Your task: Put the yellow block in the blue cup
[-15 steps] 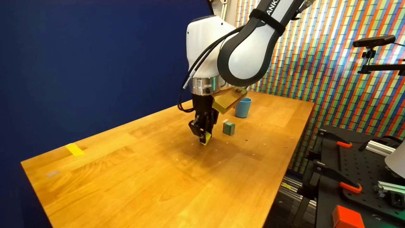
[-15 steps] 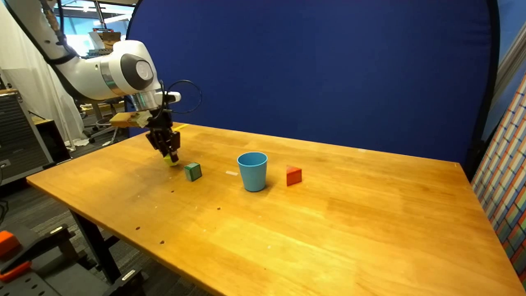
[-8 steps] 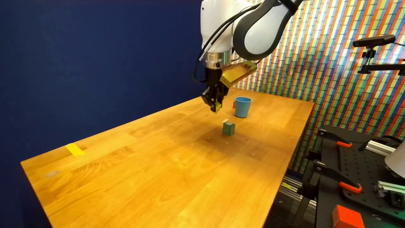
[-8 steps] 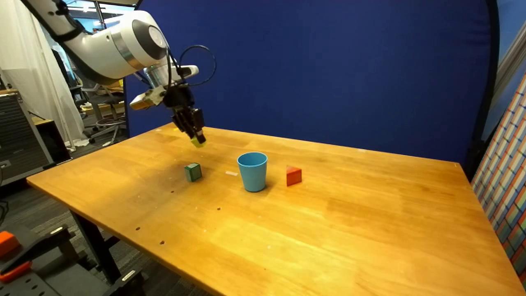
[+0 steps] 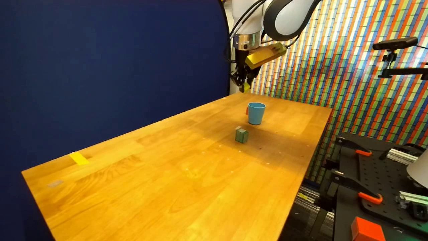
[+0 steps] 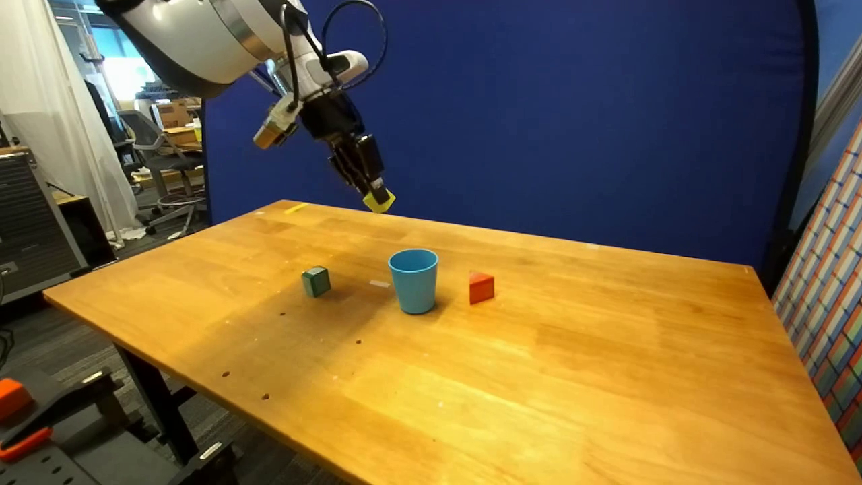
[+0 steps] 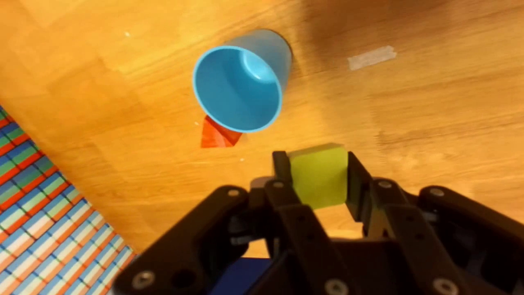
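Observation:
The yellow block (image 7: 319,177) is pinched between both fingertips of my gripper (image 7: 317,168) in the wrist view. The gripper (image 6: 379,192) holds the yellow block (image 6: 376,205) well above the table, and the block (image 5: 247,87) also shows between the fingers in an exterior view. The light-blue cup (image 6: 415,286) stands upright on the table, its mouth open upward. The cup (image 5: 256,114) is below the gripper in both exterior views, and the block is higher than its rim and off to one side. In the wrist view the cup (image 7: 272,49) is up and left of the block; its visible inside holds nothing.
A dark green block (image 6: 316,281) stands on the wooden table (image 6: 572,377) on one side of the cup. A red wedge-shaped block (image 6: 481,288) stands close on the cup's other side. A flat yellow patch (image 5: 79,158) lies near a table edge. A blue backdrop (image 6: 539,121) rises behind.
The gripper has lifted the yellow block from the table, high into the air, and carried it toward the cup. The cup, green block and red block have not moved.

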`<state>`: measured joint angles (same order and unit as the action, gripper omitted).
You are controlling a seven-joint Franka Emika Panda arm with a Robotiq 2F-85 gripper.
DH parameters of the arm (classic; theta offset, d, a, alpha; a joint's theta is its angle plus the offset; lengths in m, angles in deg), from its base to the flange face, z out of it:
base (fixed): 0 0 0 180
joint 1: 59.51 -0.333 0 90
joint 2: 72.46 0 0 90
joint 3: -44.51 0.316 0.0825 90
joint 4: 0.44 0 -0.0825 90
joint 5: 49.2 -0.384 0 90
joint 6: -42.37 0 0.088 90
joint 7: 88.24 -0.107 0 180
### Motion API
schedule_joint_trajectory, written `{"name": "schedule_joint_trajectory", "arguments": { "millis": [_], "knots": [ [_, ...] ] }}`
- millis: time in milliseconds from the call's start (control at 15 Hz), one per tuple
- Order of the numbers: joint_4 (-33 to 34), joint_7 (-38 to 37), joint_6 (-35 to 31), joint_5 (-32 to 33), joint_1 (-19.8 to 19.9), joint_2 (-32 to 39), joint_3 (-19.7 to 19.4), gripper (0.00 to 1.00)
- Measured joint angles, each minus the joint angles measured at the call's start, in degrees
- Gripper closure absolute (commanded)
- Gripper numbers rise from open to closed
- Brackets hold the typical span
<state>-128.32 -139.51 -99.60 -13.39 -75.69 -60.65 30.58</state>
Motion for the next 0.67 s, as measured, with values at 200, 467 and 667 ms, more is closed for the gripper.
{"name": "schedule_joint_trajectory", "arguments": {
  "millis": [200, 467, 667],
  "knots": [
    [-2.02, -1.89, 0.5, 1.13, 4.0, -1.9, 0.95, 0.83],
    [-4.04, -2.7, 0.52, 1.16, 8.33, -2.46, 2.32, 0.27],
    [-4.9, -2.89, 0.51, 1.16, 10.09, -2.46, 3.24, 0.04]
  ]
}}
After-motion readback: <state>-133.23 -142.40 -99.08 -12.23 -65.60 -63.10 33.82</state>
